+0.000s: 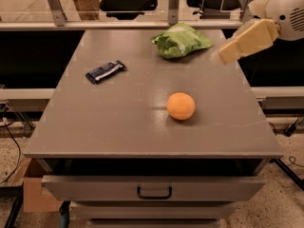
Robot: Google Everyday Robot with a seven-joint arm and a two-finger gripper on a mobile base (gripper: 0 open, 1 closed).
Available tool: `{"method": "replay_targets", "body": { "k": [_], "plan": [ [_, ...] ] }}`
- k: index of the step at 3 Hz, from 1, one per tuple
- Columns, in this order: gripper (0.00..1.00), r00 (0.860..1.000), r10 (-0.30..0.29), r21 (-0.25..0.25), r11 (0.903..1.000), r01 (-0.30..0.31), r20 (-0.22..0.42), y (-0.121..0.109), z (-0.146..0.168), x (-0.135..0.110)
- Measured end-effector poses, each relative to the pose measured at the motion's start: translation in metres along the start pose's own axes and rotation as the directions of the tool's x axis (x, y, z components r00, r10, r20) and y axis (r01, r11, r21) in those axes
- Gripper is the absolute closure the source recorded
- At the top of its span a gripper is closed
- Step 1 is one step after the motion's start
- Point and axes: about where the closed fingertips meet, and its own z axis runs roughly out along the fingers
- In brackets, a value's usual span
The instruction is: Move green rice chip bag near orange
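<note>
The green rice chip bag (181, 41) is crinkled and light green and lies at the far middle of the grey table (118, 113). The orange (181, 106) sits near the table's centre, a good way in front of the bag. My gripper (227, 54) is beige and hangs above the table's right side. It points down-left, just right of the bag and apart from it. It holds nothing that I can see.
A small dark blue bar wrapper (105, 71) lies on the left part of the table. A drawer with a dark handle (154, 192) stands slightly open below the front edge. A rail and glass partition (95, 25) run behind the table.
</note>
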Motion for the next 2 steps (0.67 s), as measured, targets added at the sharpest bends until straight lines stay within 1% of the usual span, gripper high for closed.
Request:
{"method": "replay_targets", "body": {
  "k": [1,2],
  "plan": [
    [0.00,1.000,0.000,0.000,1.0000,0.000,0.000,0.000,0.000,0.000],
    [0.00,0.998,0.015,0.038,0.9992,-0.013,-0.054,-0.002,-0.002,0.021]
  ]
}}
